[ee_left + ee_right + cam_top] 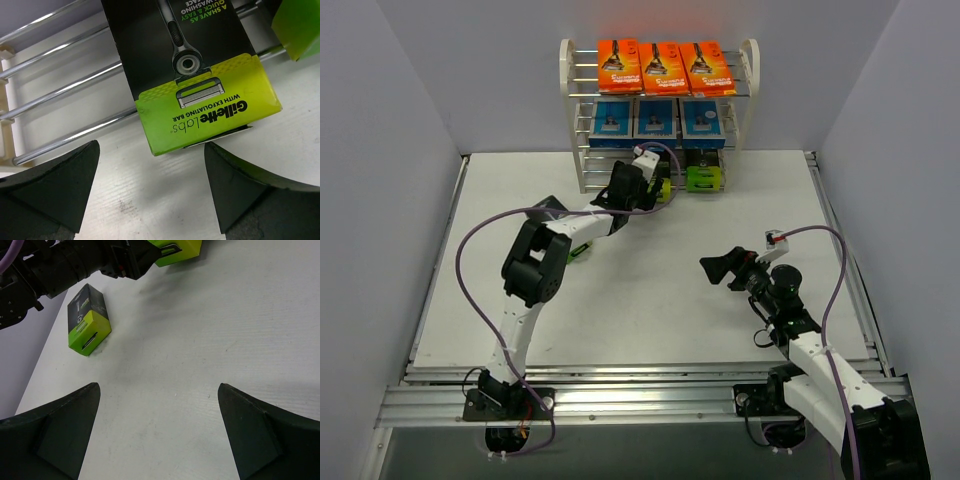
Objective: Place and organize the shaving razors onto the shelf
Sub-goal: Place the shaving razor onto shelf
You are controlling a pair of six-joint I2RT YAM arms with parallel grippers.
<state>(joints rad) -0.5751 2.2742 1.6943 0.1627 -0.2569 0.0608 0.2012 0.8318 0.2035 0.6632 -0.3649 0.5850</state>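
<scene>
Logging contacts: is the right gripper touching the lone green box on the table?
Apart: right wrist view shows bare table between right gripper and green box.

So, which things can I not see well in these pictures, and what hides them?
- Top view: the left gripper covers most of a black-and-lime-green cardboard box at the white wire-rod shelf.
- Top view: the left arm hides another lime-green box on the table; only a sliver shows.
- Left wrist view: a neighbouring lime-green box is cut off by the upper right edge.
- Top view: print on the flat orange cards is too small.
</scene>
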